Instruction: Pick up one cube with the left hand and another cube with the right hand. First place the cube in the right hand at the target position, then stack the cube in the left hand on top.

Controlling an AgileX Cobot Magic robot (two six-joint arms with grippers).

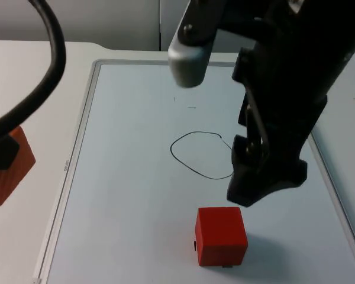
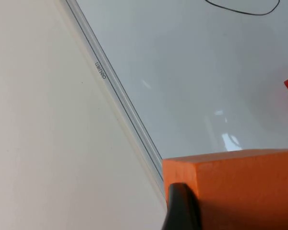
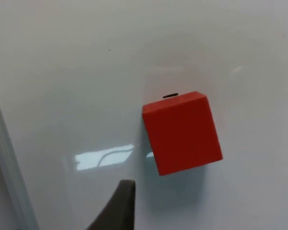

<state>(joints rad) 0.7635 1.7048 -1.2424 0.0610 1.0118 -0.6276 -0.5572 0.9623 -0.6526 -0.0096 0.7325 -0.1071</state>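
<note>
Below the right gripper (image 1: 257,189), red cube (image 1: 221,235) sits skewed.

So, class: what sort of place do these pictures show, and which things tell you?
Probably a robotics lab bench: a whiteboard with a hand-drawn target outline, a red cube lying on it, and an orange cube held in the left hand.

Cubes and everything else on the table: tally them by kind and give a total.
Orange cube, held in the left gripper: 1
Red cube, on the whiteboard below the right gripper: 1
Whiteboard: 1
Drawn black outline on the whiteboard: 1
Total: 4
</note>
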